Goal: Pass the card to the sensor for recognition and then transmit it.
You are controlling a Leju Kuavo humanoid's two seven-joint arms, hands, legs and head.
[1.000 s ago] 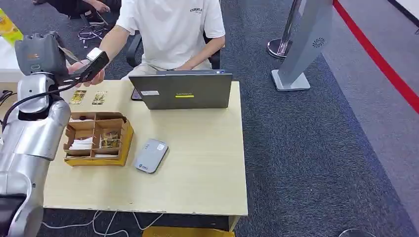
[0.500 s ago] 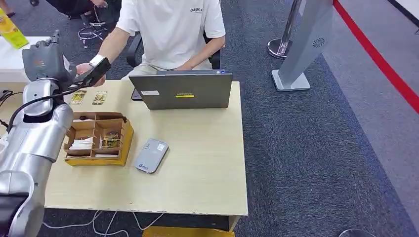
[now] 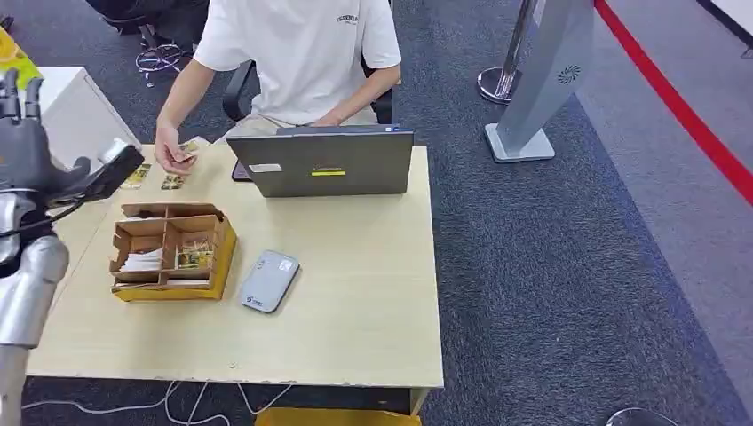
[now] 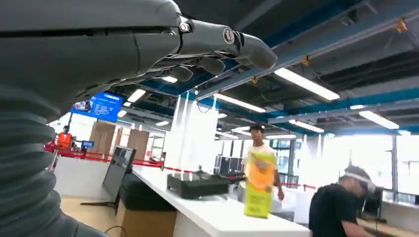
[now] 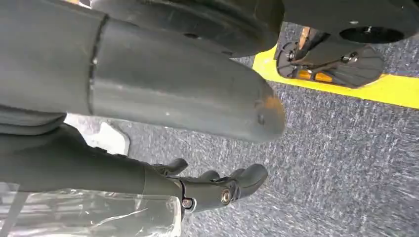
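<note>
Left hand (image 3: 22,124) raised, fingers apart, empty, laptop (image 3: 321,162) yellow label unreadable, right hand (image 5: 217,190) apparently empty

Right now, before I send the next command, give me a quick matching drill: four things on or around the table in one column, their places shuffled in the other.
Things:
1. card reader
2. laptop
3. cardboard organizer
4. person's hand

Places:
A. far edge of the table, lid facing the robot
B. left part of the table, with divided compartments
C. far left corner, at the cards
D. right of the organizer, flat on the tabletop

Pairs: 1-D, 2-A, 3-B, 4-C
</note>
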